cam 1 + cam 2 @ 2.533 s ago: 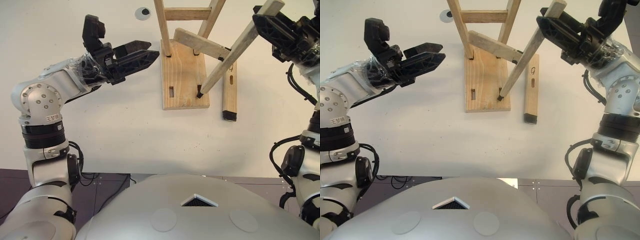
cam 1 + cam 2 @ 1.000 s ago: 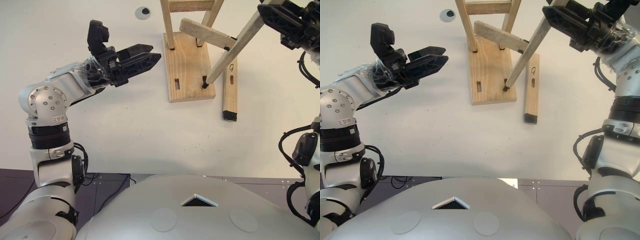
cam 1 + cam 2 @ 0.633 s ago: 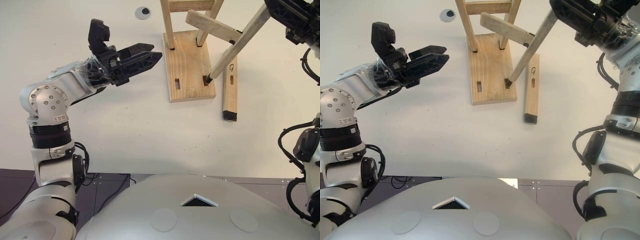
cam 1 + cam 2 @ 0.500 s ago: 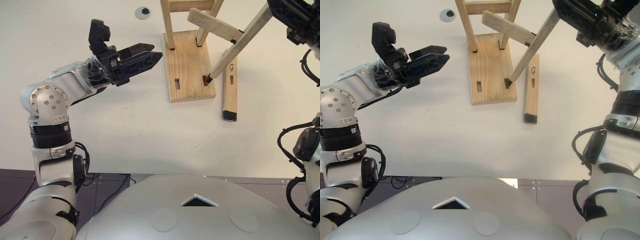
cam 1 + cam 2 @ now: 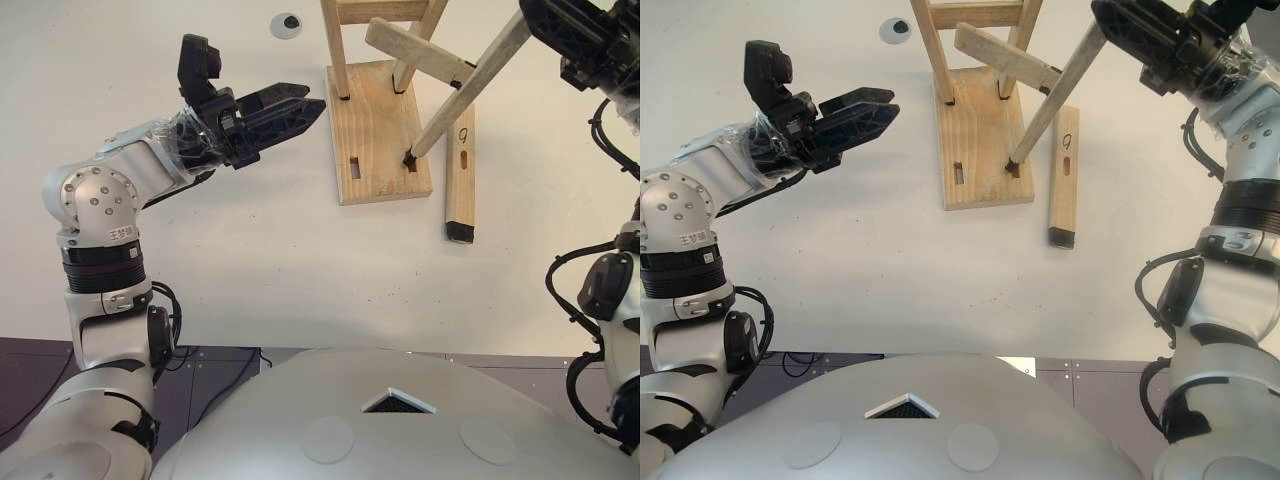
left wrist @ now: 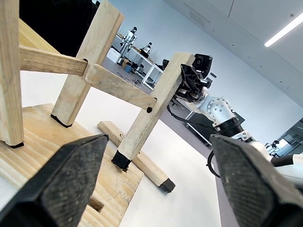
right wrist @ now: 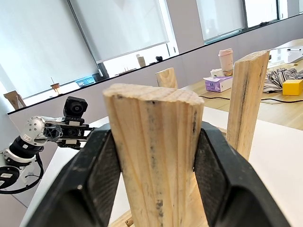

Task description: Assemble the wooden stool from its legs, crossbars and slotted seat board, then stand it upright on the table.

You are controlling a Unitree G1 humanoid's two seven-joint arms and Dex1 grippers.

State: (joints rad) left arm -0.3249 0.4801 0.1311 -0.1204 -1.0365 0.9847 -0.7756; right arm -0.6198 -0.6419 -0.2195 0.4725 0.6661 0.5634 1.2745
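The white table [image 5: 250, 260] carried the slotted seat board [image 5: 378, 120], lying flat, well beyond the robot. Two legs [image 5: 337, 50] stood in its far slots, joined by a level crossbar [image 5: 385, 10]. The third leg [image 5: 470, 85] leaned steeply, its top clamped in the right gripper [image 5: 1120, 35] and its black-capped foot at the near right slot [image 5: 409, 160]; whether the foot had entered could not be told. A second crossbar [image 5: 415, 62] ran slantwise from this leg, its other end free. The fourth leg [image 5: 460, 175] lay loose on the table just beside the board's right edge. The near left slot [image 5: 355, 167] held nothing. The left gripper [image 5: 305, 100] hung above the table to the board's left, jaws spread and carrying nothing. The step in hand looked like seating the third leg: it probably needed swinging upright so that foot and crossbar end went home together, perhaps with the left gripper steadying the board
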